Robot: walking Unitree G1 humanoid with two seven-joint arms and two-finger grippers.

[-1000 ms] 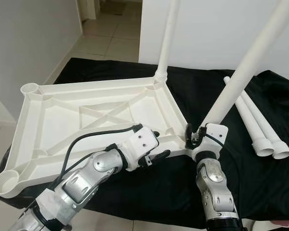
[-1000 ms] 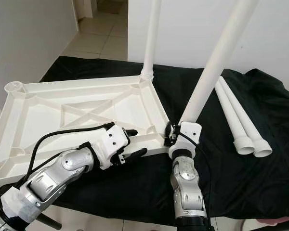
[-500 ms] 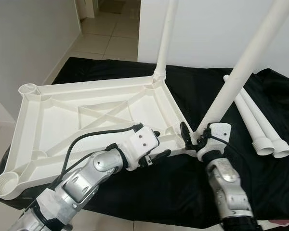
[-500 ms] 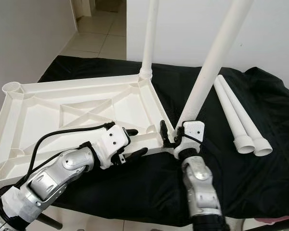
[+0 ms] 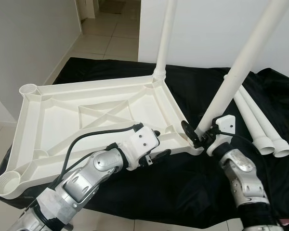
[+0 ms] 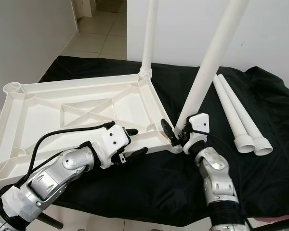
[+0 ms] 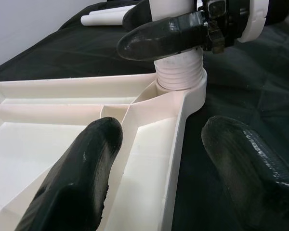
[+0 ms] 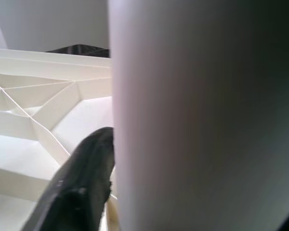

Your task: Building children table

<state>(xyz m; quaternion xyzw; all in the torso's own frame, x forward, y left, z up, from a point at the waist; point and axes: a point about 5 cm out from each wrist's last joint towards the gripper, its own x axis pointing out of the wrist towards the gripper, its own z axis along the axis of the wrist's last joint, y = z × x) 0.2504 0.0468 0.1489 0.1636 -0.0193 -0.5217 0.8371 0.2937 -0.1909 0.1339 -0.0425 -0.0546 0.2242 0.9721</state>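
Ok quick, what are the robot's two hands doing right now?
Left gripper: open, straddling the white plastic tabletop's rim.
Right gripper: shut on the white plastic table leg.

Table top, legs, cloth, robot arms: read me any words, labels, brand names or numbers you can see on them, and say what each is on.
None: no text, label, brand or number can be read.
The upturned white table top, its two fitted legs, the two loose legs and the black cloth are plain.
The left claw and right claw housings carry only screws.
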